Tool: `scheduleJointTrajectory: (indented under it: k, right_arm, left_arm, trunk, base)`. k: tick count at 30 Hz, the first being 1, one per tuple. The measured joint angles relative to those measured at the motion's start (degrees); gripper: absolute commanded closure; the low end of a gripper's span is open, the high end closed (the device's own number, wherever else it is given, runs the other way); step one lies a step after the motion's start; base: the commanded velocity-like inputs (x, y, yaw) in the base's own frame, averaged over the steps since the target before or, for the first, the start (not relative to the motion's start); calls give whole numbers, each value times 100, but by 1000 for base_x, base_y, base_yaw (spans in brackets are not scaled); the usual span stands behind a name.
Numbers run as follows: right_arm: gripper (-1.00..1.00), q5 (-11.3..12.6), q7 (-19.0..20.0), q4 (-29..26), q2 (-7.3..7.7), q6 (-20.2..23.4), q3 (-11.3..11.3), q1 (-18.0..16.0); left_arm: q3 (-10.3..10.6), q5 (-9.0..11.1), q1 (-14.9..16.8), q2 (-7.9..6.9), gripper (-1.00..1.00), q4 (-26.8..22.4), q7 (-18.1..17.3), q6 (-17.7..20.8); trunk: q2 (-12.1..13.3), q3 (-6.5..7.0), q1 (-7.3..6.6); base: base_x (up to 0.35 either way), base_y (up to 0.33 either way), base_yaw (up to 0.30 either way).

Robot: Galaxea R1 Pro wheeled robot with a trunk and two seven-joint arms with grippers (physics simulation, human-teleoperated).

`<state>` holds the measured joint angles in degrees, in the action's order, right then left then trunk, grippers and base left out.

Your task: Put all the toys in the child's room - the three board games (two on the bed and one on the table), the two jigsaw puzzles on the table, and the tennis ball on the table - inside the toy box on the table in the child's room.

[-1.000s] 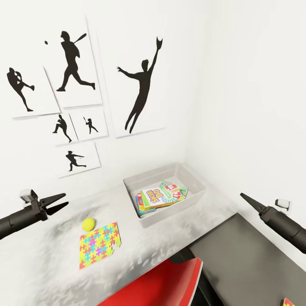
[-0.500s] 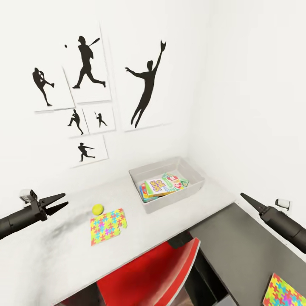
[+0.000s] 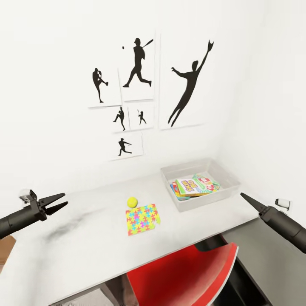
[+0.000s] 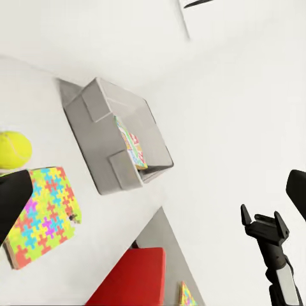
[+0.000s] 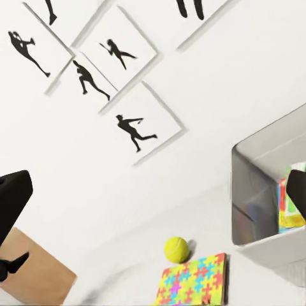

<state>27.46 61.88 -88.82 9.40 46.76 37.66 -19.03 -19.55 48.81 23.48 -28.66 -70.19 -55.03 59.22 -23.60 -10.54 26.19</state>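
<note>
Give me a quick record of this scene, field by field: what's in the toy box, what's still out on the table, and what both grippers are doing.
toy box: on light grey table, holding board games
still out: tennis ball, jigsaw puzzle, side by side
left gripper: open, empty, above table
right gripper: open, empty
foreground: red chair

Both arms reach forward, held apart at the head view's lower corners. The left end effector (image 3: 59,202) has its fingers parted and empty. The right end effector (image 3: 245,197) has its fingers parted, holding nothing.
</note>
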Motion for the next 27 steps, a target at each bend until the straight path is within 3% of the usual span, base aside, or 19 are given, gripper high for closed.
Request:
scheduleJointTrajectory:
  k: [11,22,27]
  right_arm:
    - [-100,-1,-20,-1,0,3,-1,2]
    - [-100,3,7,6,0,10,8,3]
    - [-100,15,12,5,0,6,17,4]
  left_arm:
    - [3,1,0,0,-100,2,0,1]
    - [-3,2,-8,0,-100,2,-3,0]
    - [-2,1,-7,1,-100,-4,-13,-1]
  trunk:
    - [-1,0,-1]
    - [-1,0,-1]
    - [0,0,-1]
  base:
    - [22,258,287]
    - [123,48,286]
    - [106,35,81]
